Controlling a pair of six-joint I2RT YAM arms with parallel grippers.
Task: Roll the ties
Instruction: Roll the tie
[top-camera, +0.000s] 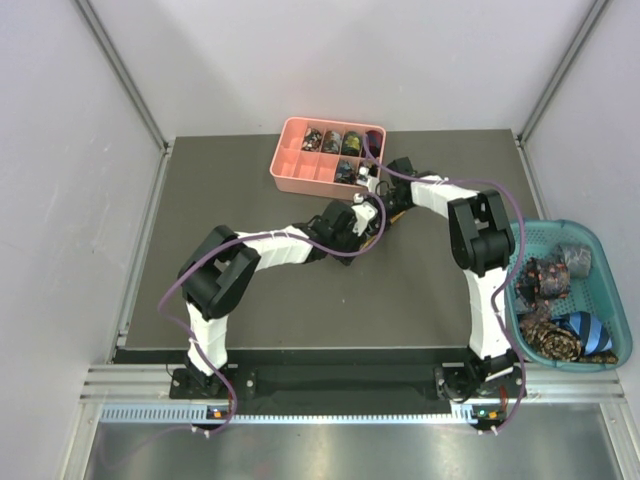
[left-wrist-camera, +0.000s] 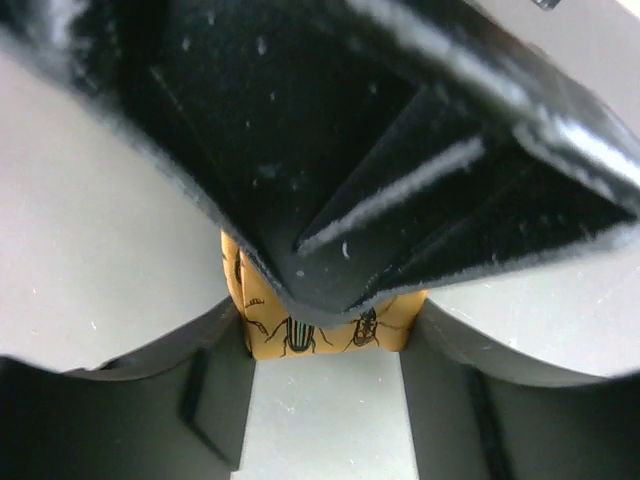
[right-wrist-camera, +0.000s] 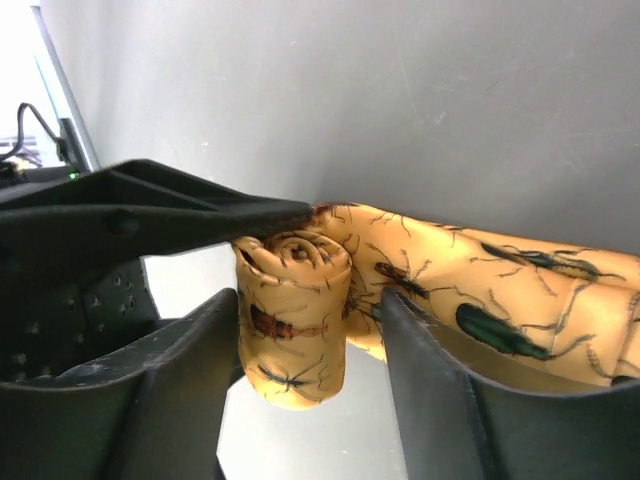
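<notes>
A golden-yellow tie with a beetle print is partly rolled; its coil (right-wrist-camera: 290, 330) stands on end and the unrolled tail (right-wrist-camera: 500, 300) runs off to the right. My right gripper (right-wrist-camera: 310, 300) straddles the coil, open, with a gap beside its right finger. My left gripper (left-wrist-camera: 328, 335) is half open around the same tie (left-wrist-camera: 300, 340), whose fabric fills the space between both fingers. In the top view the left gripper (top-camera: 352, 215) and right gripper (top-camera: 378, 205) meet just below the tray, and only a sliver of the tie (top-camera: 379, 228) shows. The right gripper's black body hides most of the left wrist view.
A pink compartment tray (top-camera: 290, 165) at the back holds several rolled ties (top-camera: 330, 140). A teal basket (top-camera: 600, 250) at the right edge holds loose dark floral and blue striped ties (top-camera: 550, 285). Grey walls enclose the dark table (top-camera: 250, 200).
</notes>
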